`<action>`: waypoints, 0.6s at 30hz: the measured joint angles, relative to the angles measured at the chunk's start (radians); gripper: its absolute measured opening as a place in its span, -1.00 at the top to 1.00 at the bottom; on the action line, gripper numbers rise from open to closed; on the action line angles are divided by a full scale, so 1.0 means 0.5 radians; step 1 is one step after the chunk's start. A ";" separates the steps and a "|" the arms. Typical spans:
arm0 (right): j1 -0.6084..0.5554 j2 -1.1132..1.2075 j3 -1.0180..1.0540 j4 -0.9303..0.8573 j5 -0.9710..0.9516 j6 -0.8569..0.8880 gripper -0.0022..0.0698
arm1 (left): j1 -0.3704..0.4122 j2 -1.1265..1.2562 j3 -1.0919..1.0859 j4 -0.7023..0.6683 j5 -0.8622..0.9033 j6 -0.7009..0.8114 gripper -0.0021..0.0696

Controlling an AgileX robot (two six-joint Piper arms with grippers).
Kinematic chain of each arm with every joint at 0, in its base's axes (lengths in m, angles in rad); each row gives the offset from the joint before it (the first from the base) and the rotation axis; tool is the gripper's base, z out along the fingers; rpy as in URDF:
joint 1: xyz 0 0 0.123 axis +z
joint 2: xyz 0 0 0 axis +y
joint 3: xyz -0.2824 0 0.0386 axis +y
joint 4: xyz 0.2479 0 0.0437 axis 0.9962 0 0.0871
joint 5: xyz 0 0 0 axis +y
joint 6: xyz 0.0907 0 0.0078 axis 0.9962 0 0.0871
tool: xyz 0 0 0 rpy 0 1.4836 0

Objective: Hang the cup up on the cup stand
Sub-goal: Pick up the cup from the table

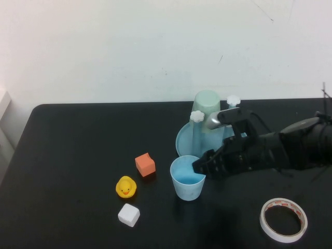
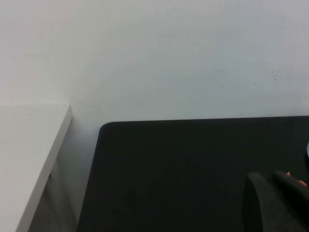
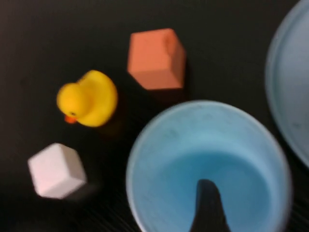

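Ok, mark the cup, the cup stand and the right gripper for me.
the cup (image 1: pixel 187 185), high view, on its outer wall.
the cup stand (image 1: pixel 182 141), high view, on the bare dish rim.
the right gripper (image 1: pixel 201 166), high view, at its fingertips on the cup's rim, one finger inside.

cup (image 1: pixel 187 184) before cup stand (image 1: pixel 182 141) | duck (image 1: pixel 125 187) left of cup

Right arm stretched in from the right, right pincer (image 1: pixel 201 167) low with one finger (image 3: pixel 208 205) down. Left pincer out of sight.
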 joint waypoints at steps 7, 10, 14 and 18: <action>0.008 0.153 -0.134 0.011 0.026 0.000 -0.28 | 0.000 0.000 0.000 0.000 0.019 0.000 0.95; 0.008 0.190 -0.143 0.011 0.012 0.000 -0.26 | 0.000 0.000 0.000 0.000 0.021 0.000 0.95; 0.008 0.212 -0.148 0.011 0.008 0.000 0.01 | 0.000 0.000 0.000 -0.003 0.021 0.000 0.95; 0.008 0.216 -0.148 0.011 0.005 0.000 0.56 | 0.000 0.000 0.000 -0.168 0.034 -0.013 0.95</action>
